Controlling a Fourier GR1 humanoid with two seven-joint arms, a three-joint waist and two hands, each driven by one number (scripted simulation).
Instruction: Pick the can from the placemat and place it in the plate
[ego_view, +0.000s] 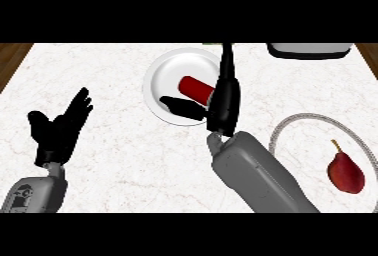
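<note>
A red can (195, 87) lies on its side in the white plate (167, 70) at the back middle of the counter. My right hand (225, 104) is over the plate's right part, its fingers stretched straight toward the back and its thumb (181, 107) spread out to the left below the can. The hand is open and covers the can's right end; I cannot tell whether it touches the can. My left hand (59, 127) rests open at the left, fingers up, away from the plate.
A round pale placemat (295, 122) lies at the right with a dark red pear (345, 173) on it. A white and dark appliance (306, 50) stands at the back right. Wooden strips border the marble counter's left and right edges.
</note>
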